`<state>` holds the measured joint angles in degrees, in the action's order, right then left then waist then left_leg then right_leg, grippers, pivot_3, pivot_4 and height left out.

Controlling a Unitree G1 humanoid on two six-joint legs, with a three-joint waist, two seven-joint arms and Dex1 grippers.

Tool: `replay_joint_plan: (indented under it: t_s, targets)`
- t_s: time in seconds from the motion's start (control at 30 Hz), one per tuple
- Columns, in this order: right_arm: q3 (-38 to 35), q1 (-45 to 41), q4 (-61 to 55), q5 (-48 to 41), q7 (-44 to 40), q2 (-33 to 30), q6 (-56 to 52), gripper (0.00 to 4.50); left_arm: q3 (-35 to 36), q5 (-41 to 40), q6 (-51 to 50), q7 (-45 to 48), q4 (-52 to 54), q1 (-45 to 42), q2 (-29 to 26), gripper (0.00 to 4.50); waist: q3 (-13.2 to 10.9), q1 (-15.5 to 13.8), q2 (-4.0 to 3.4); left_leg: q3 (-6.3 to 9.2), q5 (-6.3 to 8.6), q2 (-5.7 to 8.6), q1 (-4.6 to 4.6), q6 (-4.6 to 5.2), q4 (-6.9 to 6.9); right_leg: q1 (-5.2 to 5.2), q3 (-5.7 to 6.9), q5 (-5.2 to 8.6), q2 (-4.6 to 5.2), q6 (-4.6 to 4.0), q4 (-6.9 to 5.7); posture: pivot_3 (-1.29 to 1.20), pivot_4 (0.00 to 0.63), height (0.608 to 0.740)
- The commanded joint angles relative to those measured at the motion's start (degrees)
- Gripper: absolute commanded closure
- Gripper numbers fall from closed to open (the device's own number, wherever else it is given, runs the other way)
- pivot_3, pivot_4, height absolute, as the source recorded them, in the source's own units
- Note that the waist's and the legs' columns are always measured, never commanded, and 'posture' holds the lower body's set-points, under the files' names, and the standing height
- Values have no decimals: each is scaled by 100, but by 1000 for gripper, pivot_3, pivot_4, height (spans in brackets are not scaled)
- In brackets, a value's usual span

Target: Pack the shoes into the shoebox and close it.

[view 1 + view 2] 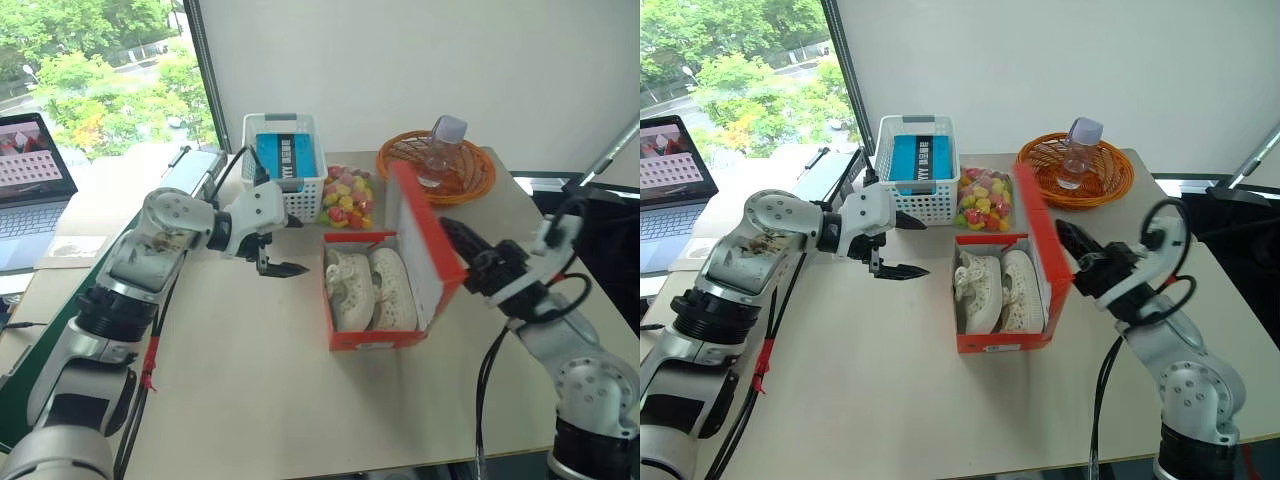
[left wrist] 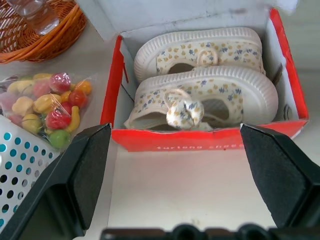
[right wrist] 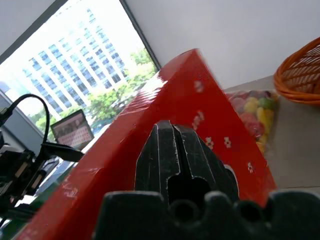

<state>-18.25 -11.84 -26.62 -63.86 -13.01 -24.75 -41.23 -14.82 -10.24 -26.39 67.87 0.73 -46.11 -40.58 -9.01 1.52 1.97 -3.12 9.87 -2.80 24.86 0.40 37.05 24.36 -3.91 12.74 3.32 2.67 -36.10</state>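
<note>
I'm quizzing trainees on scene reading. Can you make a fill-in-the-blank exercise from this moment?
1. Both shoes lie inside the ____.
2. The shoebox lid stands raised, and the ____ gripper is against its outer face, jaws shut.
3. The left gripper hovers beside the box with its jaws ____.
4. The water bottle stands in the ____ basket.

Missing words: shoebox; right; open; orange

The shoes (image 1: 998,290) lie side by side in the shoebox (image 1: 1002,343), just right of the spread-fingered left gripper (image 1: 896,245). The box's raised lid (image 1: 1043,247) stands between the shoes and the pinched-together right gripper (image 1: 1072,240), which seems to press against its outer face. Beyond the left gripper sits a mesh basket (image 1: 917,205); the candy pile (image 1: 983,197) lies between that and a wicker basket (image 1: 1110,180) holding a bottle (image 1: 1078,152).
</note>
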Motion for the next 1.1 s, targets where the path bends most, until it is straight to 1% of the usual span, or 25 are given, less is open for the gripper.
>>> replay_joint_plan:
  t_s: [0.03, 0.17, 0.3, 0.37, 0.47, 0.57, 0.73, 0.8, 0.9, 1.0, 1.03, 1.1]
  targets:
    - [185, -273, -68, -129, -150, -270, -255, 4500, 210, -12, -37, -118, 247, 25, -73, 151, 0, -14, 0, -1, 0, 2, 4, 0, 0, 2, 0, -1, 2, 0, 2, 0, 150, 740]
    - [337, -479, -55, -245, -369, -610, -560, 4500, 279, -51, -160, -188, 422, 159, -142, 151, -1, -43, 1, -3, 0, 4, 9, 0, -1, 4, 0, -11, 5, 0, 5, 0, 150, 740]
    - [606, -835, 222, -74, -497, -604, -657, 4500, 294, -21, -196, -234, 503, 238, -171, 151, -1, -55, 2, -1, 0, 3, 9, 0, 0, 4, 2, -11, 3, 0, 5, 0, 150, 740]
    - [887, -1142, 587, 229, -540, -557, -703, 4500, 287, -3, -196, -250, 534, 268, -192, 151, -1, -45, 2, -2, 0, 3, 8, 0, 0, 3, 2, -10, 3, 0, 4, 0, 150, 740]
    - [1304, -1723, 1519, 702, -611, -382, -805, 4500, 284, 17, -201, -288, 578, 328, -216, 151, -1, -12, 2, -4, 0, 2, 6, 0, 3, 4, 1, -10, 1, -2, 4, 0, 150, 740]
    - [1710, -2010, 2024, 1160, -964, -332, -806, 4500, 281, 19, -227, -324, 617, 354, -208, 151, -1, -23, 2, -3, 0, 2, 7, 1, 2, 6, 1, -12, 0, -2, 3, 0, 150, 740]
    - [2794, -2436, 3200, 2288, -1708, -276, -745, 4500, 328, -26, -321, -418, 792, 491, -238, 151, -1, -47, 2, -3, 0, 4, 23, 1, 1, 17, 2, -22, 0, -7, 4, 0, 150, 740]
    - [3095, -2526, 3501, 2650, -1960, -262, -674, 4500, 352, -46, -356, -439, 865, 555, -264, 151, -1, -53, 2, -3, 0, 5, 26, 1, 1, 19, 3, -23, 0, -8, 4, 0, 150, 740]
    - [3556, -2611, 3750, 3212, -2298, -271, -572, 4500, 384, -60, -404, -469, 981, 660, -306, 151, 2, -42, 8, -2, 0, 4, 24, 1, 3, 18, 3, -22, -1, -7, 2, 0, 150, 740]
    - [4247, -2603, 3731, 4164, -2619, -493, -1, 4500, 400, -62, -464, -517, 1080, 738, -318, 151, 2, -29, 7, -3, 0, 2, 8, 1, 8, 4, 4, -17, -2, 5, 0, 0, 150, 740]
    - [4310, -2575, 3698, 4325, -2682, -516, 137, 4500, 403, -63, -480, -534, 1106, 759, -317, 151, 2, -30, 7, -4, 0, 2, -3, 0, 8, -2, 3, -10, -2, 11, -1, 0, 150, 740]
    - [4001, -2500, 3490, 4221, -2690, -445, 127, 4500, 410, -78, -517, -559, 1145, 794, -304, 151, 4, -32, 9, -5, 1, 0, -18, 0, 6, -12, 3, 1, -3, 9, -5, 0, 150, 740]
